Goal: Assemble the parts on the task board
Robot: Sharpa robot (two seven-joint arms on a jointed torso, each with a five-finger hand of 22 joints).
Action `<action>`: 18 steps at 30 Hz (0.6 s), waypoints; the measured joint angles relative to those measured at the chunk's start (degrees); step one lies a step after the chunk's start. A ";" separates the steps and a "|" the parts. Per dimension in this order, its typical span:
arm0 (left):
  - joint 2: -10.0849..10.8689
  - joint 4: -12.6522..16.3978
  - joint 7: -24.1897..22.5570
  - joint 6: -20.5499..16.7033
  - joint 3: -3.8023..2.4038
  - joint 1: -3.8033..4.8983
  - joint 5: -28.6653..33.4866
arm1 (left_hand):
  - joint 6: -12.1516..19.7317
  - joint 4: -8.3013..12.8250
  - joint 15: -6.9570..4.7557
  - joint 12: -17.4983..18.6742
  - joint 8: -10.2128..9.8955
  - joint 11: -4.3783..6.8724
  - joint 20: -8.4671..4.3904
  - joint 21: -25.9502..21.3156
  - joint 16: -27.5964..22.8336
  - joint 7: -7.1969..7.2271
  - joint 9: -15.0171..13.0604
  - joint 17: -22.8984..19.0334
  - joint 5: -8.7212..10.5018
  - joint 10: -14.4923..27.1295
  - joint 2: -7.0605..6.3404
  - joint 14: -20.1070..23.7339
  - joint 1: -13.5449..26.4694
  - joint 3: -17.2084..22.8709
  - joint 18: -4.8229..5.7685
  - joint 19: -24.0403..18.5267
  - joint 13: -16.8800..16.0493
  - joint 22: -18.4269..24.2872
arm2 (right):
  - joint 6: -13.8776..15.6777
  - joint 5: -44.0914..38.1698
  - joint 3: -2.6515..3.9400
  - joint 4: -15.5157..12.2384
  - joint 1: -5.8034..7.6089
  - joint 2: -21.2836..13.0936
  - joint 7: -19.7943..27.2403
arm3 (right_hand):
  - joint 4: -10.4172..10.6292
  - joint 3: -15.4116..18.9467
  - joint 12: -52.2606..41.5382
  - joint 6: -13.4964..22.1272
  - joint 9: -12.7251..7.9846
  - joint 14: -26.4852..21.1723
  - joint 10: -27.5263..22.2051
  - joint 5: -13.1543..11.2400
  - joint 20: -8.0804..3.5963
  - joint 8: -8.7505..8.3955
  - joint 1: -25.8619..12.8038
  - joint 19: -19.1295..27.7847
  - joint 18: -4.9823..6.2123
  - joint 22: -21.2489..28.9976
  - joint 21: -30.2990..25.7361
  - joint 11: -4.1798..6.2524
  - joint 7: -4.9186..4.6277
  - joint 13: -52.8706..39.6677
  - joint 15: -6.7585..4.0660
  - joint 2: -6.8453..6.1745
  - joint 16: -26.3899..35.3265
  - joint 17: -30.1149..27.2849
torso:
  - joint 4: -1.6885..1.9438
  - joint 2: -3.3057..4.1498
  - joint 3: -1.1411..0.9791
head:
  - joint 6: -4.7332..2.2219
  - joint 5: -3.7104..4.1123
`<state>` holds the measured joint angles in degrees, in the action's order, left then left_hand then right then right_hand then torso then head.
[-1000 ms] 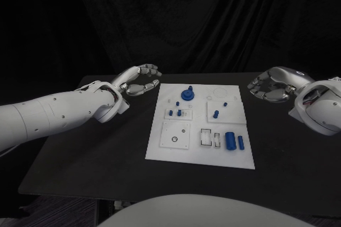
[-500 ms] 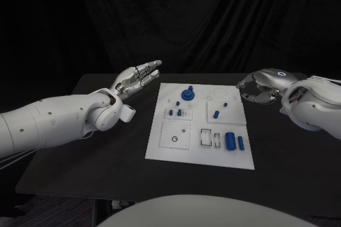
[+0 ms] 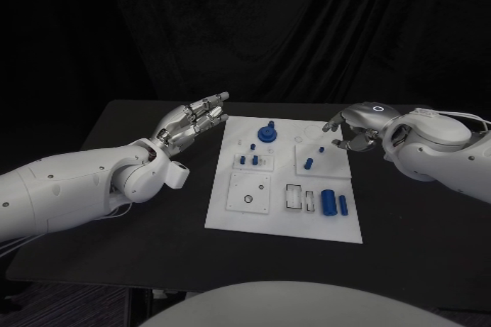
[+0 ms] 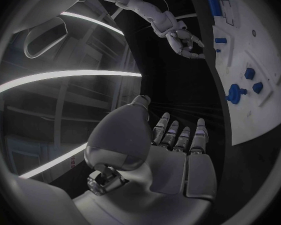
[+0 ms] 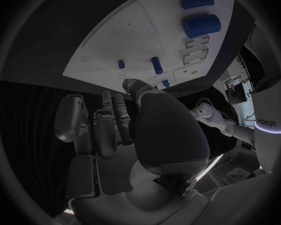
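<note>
White task board [image 3: 230,217] lies at centre of black table [image 3: 123,220]. Blue parts on it: large cylinder [image 3: 328,201] and thin peg [image 3: 344,206] near right edge, knobbed round piece [image 3: 267,133] at far end, small pegs [image 3: 252,159] mid-board. Left hand [image 3: 192,123] hovers beside board's far left corner, fingers straight and spread, holding nothing. Right hand [image 3: 353,128] hovers beside far right corner, fingers curled in, nothing visible in them.
</note>
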<state>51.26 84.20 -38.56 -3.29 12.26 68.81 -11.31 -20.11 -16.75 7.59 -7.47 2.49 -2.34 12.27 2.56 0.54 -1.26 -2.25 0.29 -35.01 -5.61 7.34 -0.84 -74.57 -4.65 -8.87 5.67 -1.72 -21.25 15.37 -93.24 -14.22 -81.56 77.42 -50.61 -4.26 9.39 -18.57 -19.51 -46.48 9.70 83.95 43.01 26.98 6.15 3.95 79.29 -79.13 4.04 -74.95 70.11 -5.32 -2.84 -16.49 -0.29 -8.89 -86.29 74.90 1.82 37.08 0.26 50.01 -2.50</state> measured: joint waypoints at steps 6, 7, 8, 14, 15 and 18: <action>0.03 0.38 -0.06 0.99 0.00 -0.32 0.41 | 0.00 0.16 0.12 0.00 0.00 -0.38 0.69 0.00 0.00 0.00 0.00 0.00 0.00 0.07 0.39 -0.12 -0.82 -0.16 0.01 0.07 0.00 0.25 | -1.02 -0.24 0.00 1.62 -0.53 1.35 0.11 | 0.16 0.16 0.00 -0.99 0.00 0.00 0.91 0.00 0.00 0.49 0.00 0.00 0.00 0.01 0.00 -0.11 -0.19 0.58 0.00 0.00 0.23 0.00 | 0.46 0.25 0.60 | 0.00 0.67; 0.03 0.44 -0.07 1.14 0.00 -0.33 0.45 | 0.00 0.14 0.25 0.00 0.00 -0.45 0.80 0.00 0.00 0.00 0.00 0.00 0.00 -0.01 0.28 -0.25 -1.13 -0.17 0.01 0.03 0.00 0.26 | -1.19 -0.27 0.00 1.86 -0.63 1.52 0.12 | 0.16 0.16 0.00 -1.06 0.03 0.00 1.17 0.00 0.00 0.49 0.00 0.00 0.00 0.01 0.00 0.08 -0.20 0.65 0.00 0.00 0.23 0.00 | 0.51 0.29 0.66 | 0.00 0.73; 0.03 0.48 -0.08 1.28 0.00 -0.34 0.49 | 0.01 0.04 0.35 -0.05 0.00 -0.53 0.96 0.00 0.00 0.01 0.00 0.00 0.00 0.07 0.39 -0.27 -1.45 -0.38 0.01 0.20 0.00 0.29 | -1.35 -0.30 0.00 2.10 -0.74 1.68 0.13 | 0.16 0.16 0.00 -1.42 0.08 0.00 1.56 0.00 0.00 0.55 0.00 0.00 0.00 0.01 0.00 0.08 -0.19 0.72 0.00 0.00 0.23 0.00 | 0.57 0.32 0.73 | 0.00 0.76; 0.00 0.59 -0.12 2.08 -0.01 -0.44 0.69 | 0.15 0.09 1.13 -0.24 0.00 -0.85 1.78 0.00 0.00 0.15 -0.01 0.11 0.01 -0.03 0.83 -0.72 -2.33 -0.88 0.02 0.61 -0.01 0.33 | -2.35 -0.35 0.00 2.94 -1.54 2.23 0.18 | 0.40 0.40 -0.09 -1.62 0.18 0.00 2.76 0.00 0.00 0.72 0.00 0.00 0.00 0.01 0.00 0.06 -0.21 0.94 0.00 0.00 0.45 0.00 | 0.82 0.49 1.02 | 0.00 0.93; -0.01 0.59 -0.12 2.18 -0.01 -0.45 0.70 | 0.25 0.09 1.13 -0.24 0.00 -0.98 1.88 0.00 0.00 0.25 -0.01 0.11 0.01 0.10 0.83 -0.72 -2.33 -0.87 0.01 0.51 -0.01 0.32 | -2.47 -0.32 0.00 3.05 -1.64 2.31 0.19 | 0.40 0.40 -0.28 -1.72 0.18 0.00 2.98 0.00 0.00 0.72 0.00 0.00 0.00 0.01 0.00 0.07 -0.30 0.96 0.00 0.00 0.45 0.00 | 0.82 0.50 1.05 | 0.00 0.93; -0.06 0.59 -0.13 2.48 -0.01 -0.49 0.75 | 0.38 0.24 1.33 -0.24 0.00 -1.16 2.19 0.00 0.00 0.38 -0.01 0.15 0.01 0.28 0.76 -0.93 -2.85 -1.02 0.02 0.61 -0.01 0.27 | -2.80 -0.18 0.00 3.44 -1.98 2.57 0.20 | 0.40 0.40 -0.53 -1.84 0.24 0.00 3.58 0.00 0.00 0.72 0.00 0.00 -0.01 0.02 -0.15 0.10 -0.43 0.97 0.00 0.00 0.45 0.00 | 0.81 0.52 1.09 | 0.00 0.88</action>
<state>51.21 84.79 -38.70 -0.82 12.25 68.32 -10.56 -19.74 -16.52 8.93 -7.71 2.49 -3.50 14.46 2.56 0.55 -0.89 -2.26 0.44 -34.99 -5.33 8.10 -1.76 -77.42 -5.67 -8.85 6.29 -1.72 -20.98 12.57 -93.42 -14.21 -78.12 75.44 -48.04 -4.06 9.79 -18.17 -20.03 -48.32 9.94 83.95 46.60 26.98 6.15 4.67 79.29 -79.13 4.03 -74.93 69.95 -5.22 -3.26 -15.52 -0.29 -8.89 -85.84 74.90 2.64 37.60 1.35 50.01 -1.61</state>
